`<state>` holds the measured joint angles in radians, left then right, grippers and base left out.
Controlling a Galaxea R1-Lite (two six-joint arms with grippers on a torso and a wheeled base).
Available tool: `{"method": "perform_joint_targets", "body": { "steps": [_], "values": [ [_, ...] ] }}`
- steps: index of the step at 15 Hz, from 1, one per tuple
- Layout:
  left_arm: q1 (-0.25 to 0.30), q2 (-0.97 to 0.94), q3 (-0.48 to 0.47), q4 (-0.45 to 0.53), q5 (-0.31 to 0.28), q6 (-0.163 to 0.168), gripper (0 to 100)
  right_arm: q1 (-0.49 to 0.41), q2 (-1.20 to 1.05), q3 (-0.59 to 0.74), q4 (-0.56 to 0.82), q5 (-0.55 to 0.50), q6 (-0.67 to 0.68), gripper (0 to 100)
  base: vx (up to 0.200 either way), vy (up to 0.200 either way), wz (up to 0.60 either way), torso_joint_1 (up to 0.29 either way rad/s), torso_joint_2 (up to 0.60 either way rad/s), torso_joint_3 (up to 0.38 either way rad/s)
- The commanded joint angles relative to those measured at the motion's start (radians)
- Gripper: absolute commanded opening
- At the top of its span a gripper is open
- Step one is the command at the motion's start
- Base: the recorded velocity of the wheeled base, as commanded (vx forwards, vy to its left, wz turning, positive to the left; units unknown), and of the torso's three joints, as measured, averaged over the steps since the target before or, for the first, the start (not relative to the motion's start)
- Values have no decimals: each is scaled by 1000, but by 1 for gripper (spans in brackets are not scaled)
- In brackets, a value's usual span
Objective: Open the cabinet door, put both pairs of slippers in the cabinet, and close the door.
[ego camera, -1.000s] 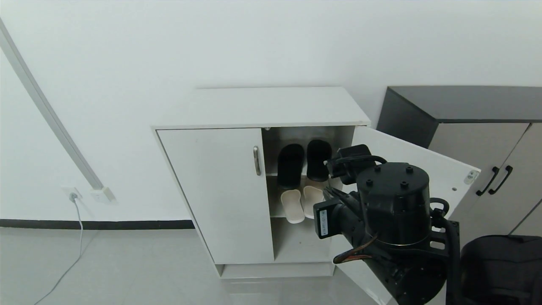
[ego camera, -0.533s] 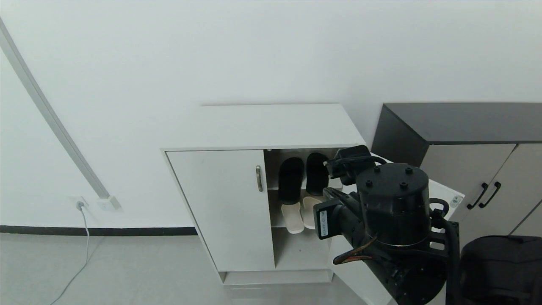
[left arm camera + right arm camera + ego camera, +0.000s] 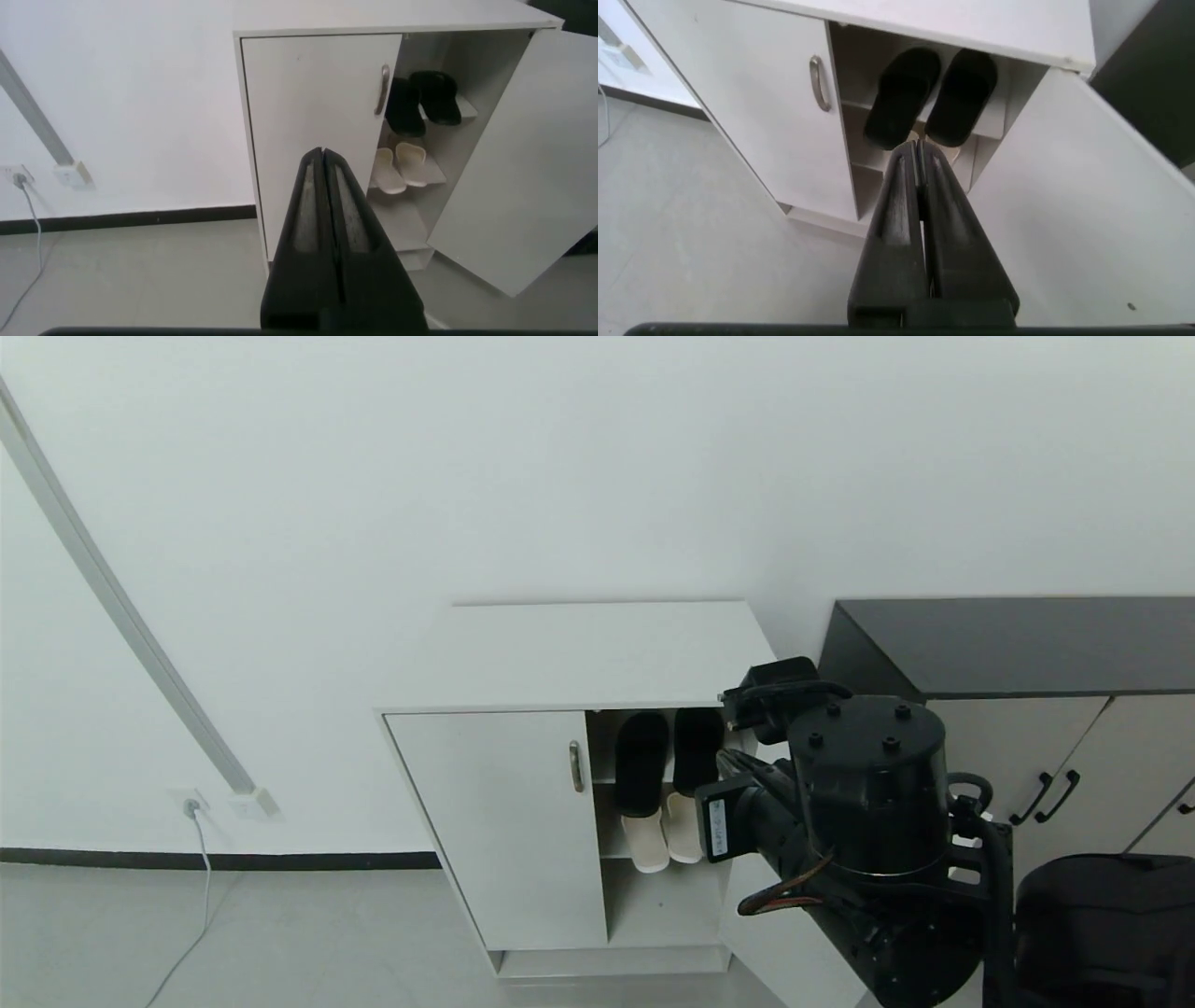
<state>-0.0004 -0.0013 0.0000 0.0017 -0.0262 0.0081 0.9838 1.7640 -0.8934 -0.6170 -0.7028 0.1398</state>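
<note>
The white cabinet stands against the wall with its left door shut and its right door swung open. A black pair of slippers leans on the upper shelf, and a white pair lies on the shelf below. My right gripper is shut on nothing, in front of the open compartment and just below the black slippers. Farther back, facing the shut door, my left gripper is also shut and empty. In the head view my right arm hides most of the open door.
A dark grey cabinet with black handles stands right beside the open door. On the left wall are a socket with a hanging cable and a slanted conduit. Bare grey floor lies to the left of the white cabinet.
The whole head picture has shifted: the cabinet now sits lower and smaller, so the camera has moved up. The slippers lie as before and the right arm keeps its pose.
</note>
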Motion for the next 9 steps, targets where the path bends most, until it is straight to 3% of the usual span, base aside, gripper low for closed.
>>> {"method": "perform_joint_targets", "body": {
  "steps": [1, 5, 8, 9],
  "values": [
    [0, 1, 0, 0, 0, 0, 0, -1, 2, 2, 0, 0, 0, 0, 0, 0, 0, 193, -427, -232],
    [0, 1, 0, 0, 0, 0, 0, -2, 6, 2, 0, 2, 0, 0, 0, 0, 0, 171, -369, -197],
    [0, 1, 0, 0, 0, 0, 0, -2, 6, 11, 0, 16, 0, 0, 0, 0, 0, 15, -28, -14],
    [-1, 1, 0, 0, 0, 0, 0, -2, 6, 14, 0, 19, 0, 0, 0, 0, -600, 7, -7, -12]
  ]
}}
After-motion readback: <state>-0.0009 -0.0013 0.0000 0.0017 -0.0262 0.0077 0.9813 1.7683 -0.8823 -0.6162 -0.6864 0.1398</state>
